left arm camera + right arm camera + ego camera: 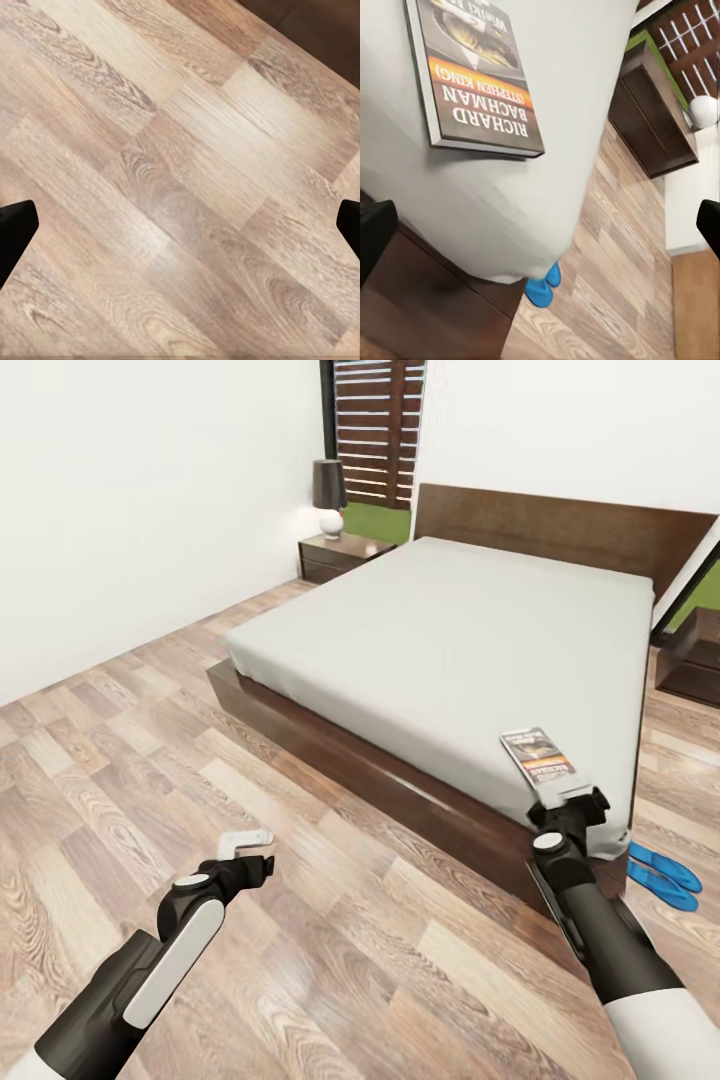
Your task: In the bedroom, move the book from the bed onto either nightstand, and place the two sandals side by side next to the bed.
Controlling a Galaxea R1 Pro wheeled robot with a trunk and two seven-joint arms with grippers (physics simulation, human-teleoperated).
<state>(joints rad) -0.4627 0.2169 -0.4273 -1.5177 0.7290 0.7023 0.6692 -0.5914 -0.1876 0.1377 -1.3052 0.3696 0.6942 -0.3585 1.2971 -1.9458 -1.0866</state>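
The book, dark-covered with an orange band, lies flat on the grey mattress near the front right corner of the bed. My right gripper hovers open just short of the book, over the bed's corner; the right wrist view has the book ahead of the spread fingertips. Both blue sandals lie on the floor beside the bed's right side, partly hidden behind the bed corner. My left gripper hangs open over bare floor.
A dark nightstand carrying a black-shaded lamp stands left of the headboard. The other nightstand is on the bed's right side. Wood-plank floor stretches wide to the left of the bed.
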